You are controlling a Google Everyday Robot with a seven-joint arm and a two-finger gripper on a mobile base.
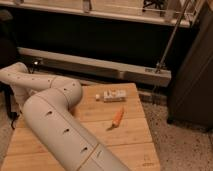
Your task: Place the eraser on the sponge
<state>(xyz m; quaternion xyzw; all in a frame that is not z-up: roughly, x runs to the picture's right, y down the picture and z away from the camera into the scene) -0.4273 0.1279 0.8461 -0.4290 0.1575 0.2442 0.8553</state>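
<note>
My white arm (55,125) rises from the bottom middle, bends at the elbow (67,92) and reaches left, then turns down near the table's left edge (20,97). The gripper at its end is hidden behind the arm there, over the left side of the wooden table (135,145). The eraser is out of view. The sponge is hidden too, with the arm covering the left part of the table.
A white oblong item with red and dark label marks (112,95) lies at the table's far middle. An orange carrot-shaped item (117,117) lies right of the arm. A dark cabinet (192,75) stands at the right, and a low rail (100,65) runs behind.
</note>
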